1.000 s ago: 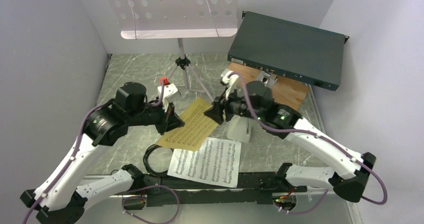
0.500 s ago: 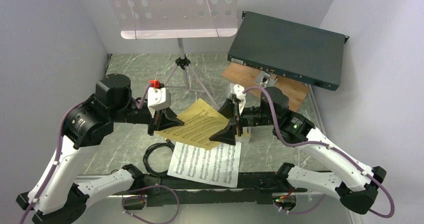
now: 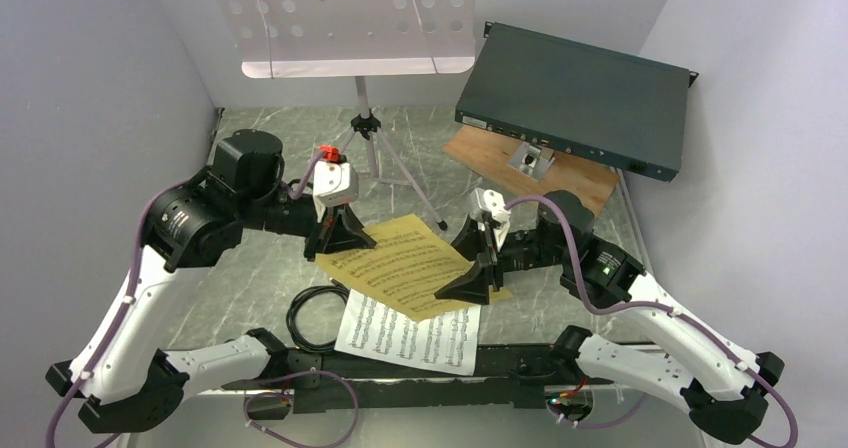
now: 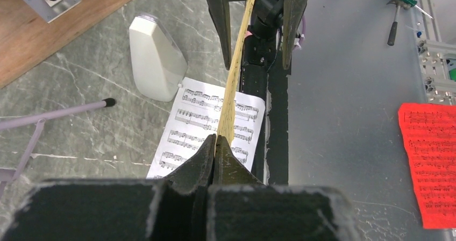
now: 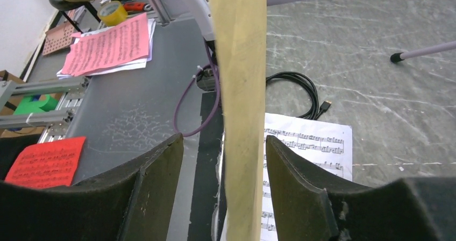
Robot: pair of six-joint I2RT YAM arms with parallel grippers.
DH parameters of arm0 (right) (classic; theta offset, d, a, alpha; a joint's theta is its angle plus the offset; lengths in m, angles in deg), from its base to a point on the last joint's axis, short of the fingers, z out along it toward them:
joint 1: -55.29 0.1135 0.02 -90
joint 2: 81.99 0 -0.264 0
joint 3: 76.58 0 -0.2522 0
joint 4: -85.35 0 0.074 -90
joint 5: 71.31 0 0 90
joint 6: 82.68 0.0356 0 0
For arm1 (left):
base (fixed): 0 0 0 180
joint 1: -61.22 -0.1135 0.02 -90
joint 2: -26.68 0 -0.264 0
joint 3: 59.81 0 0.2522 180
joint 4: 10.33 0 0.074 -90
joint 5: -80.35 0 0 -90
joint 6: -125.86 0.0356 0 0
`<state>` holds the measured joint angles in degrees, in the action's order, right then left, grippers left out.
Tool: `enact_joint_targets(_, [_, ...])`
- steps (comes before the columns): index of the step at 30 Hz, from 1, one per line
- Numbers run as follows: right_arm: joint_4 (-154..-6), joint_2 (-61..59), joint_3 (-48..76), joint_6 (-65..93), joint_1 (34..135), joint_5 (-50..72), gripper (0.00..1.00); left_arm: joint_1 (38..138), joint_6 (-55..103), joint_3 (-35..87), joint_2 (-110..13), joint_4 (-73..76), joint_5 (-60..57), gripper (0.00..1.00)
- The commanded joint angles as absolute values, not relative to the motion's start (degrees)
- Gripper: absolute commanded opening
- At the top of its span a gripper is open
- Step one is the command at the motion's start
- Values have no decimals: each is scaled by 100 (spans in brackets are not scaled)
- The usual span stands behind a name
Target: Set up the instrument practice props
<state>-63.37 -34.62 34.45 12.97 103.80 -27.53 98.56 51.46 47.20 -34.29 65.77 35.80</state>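
The yellow sheet-music page (image 3: 405,261) hangs above the table between both grippers. My left gripper (image 3: 338,238) is shut on its left edge; the left wrist view shows the page edge-on (image 4: 236,63) running from my closed tips (image 4: 218,140). My right gripper (image 3: 478,265) is open, its fingers on either side of the page's right part (image 5: 242,90) without touching it. The white sheet-music page (image 3: 410,333) lies flat under it near the front edge. The white metronome (image 4: 156,58) stands beside that page, hidden in the top view. The grey perforated music stand (image 3: 340,18) stands at the back on its tripod (image 3: 370,128).
A dark-green metal box (image 3: 580,98) leans on a wooden board (image 3: 565,176) at the back right. A coiled black cable (image 3: 312,318) lies left of the white page. Grey walls close in left and right. Red (image 4: 430,163) and pink (image 5: 107,42) sheets lie on a bench off the table.
The right gripper has shifted right with the yellow page, and also nearer the front. The page now lies flatter and further right, over the white page.
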Motion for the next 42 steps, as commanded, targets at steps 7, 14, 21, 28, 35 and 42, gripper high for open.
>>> enact_joint_targets(7, [-6149, -3541, 3342, 947, 10358, -2545, 65, 9874, 5636, 5052, -3641, 7324, 4378, 0])
enact_joint_targets(14, [-6220, -3589, 3523, 958, 10363, -2498, 54, 9875, 5702, 5112, -3682, 7439, 4471, 0])
enact_joint_targets(21, [-6553, -3595, 3775, 1017, 10357, -2339, 48, 9875, 5724, 5192, -3657, 7488, 4695, 0])
enact_joint_targets(28, [-7171, -3608, 3947, 1365, 10356, -2642, 16, 9873, 5655, 5265, -3643, 7484, 4716, 0])
enact_joint_targets(35, [-7466, -3375, 3491, 2142, 10341, -1656, 0, 9875, 3733, 5448, -3477, 6207, 2447, 80])
enact_joint_targets(42, [-7382, -2723, 2136, 2487, 10302, -555, 0, 9874, 2158, 6266, -3720, 5643, -1318, 99])
